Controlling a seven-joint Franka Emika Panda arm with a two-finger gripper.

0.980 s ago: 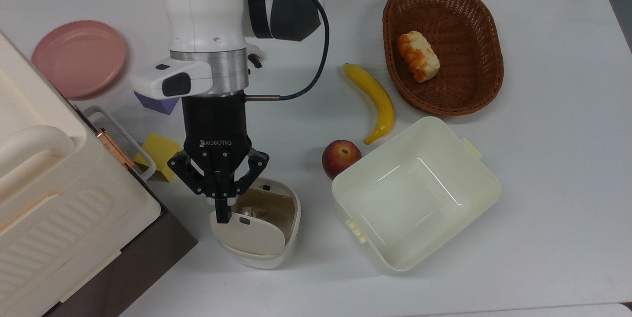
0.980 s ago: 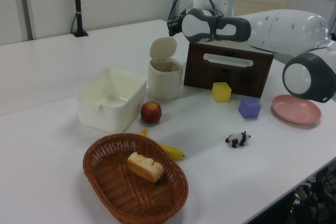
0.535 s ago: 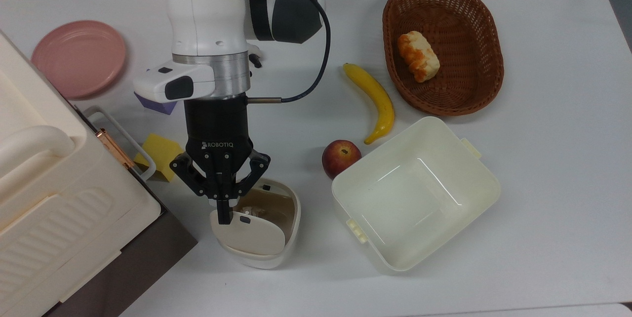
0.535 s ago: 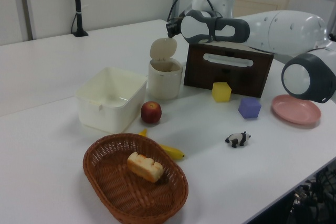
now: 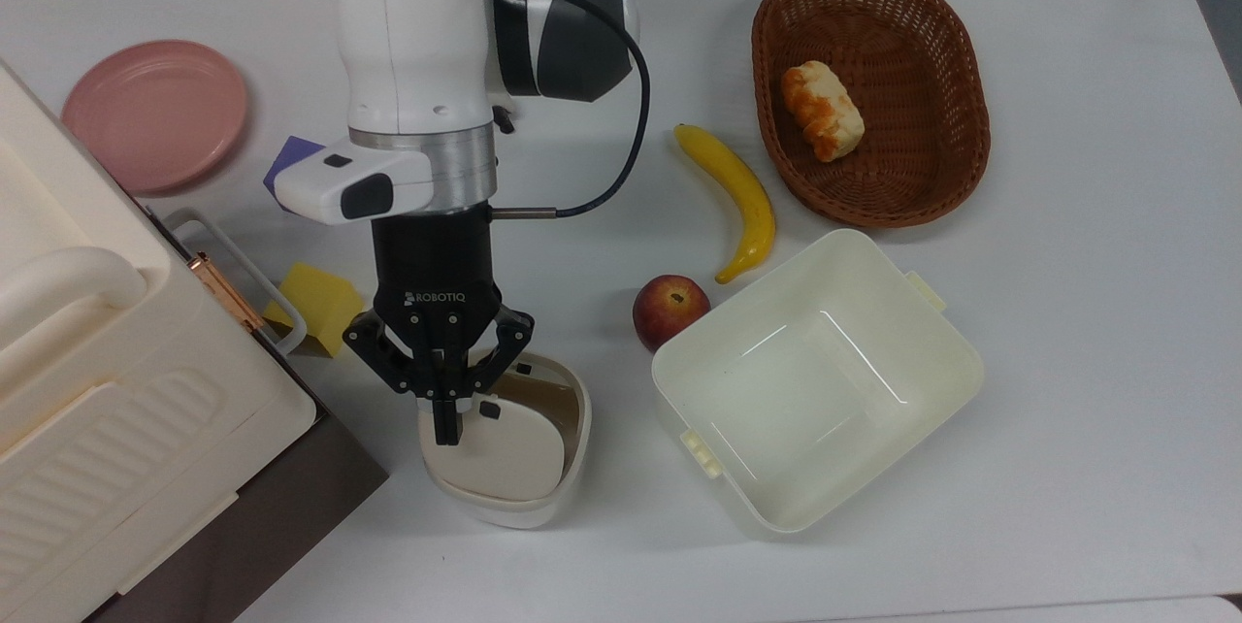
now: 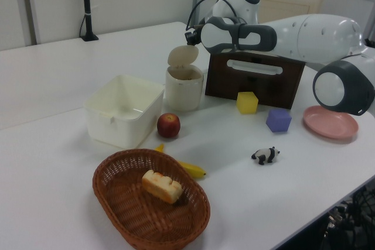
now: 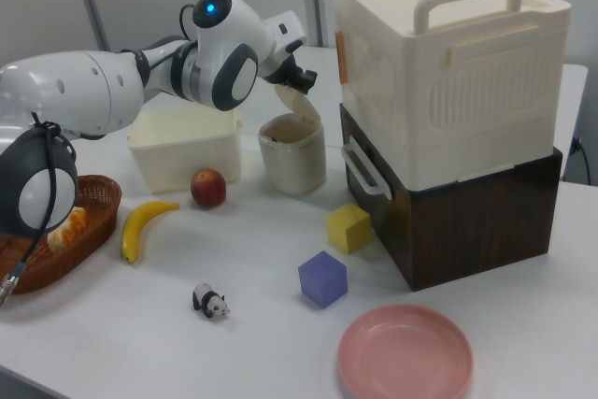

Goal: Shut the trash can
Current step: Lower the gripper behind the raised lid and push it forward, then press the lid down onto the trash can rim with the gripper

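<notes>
Half a second on, the gripper [image 5: 444,429], fingers pinched together empty, has pushed the lid [image 5: 506,446] further down over the trash can [image 5: 572,448] beside the brown box [image 6: 253,80], so closing looks partway done.

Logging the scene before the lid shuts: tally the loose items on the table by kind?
Food: 3: banana, apple, bread
Blocks: 2: yellow, purple
Containers: 3: trash can, tub, basket
Plate: 1
Toy panda: 1
Total: 10
</notes>
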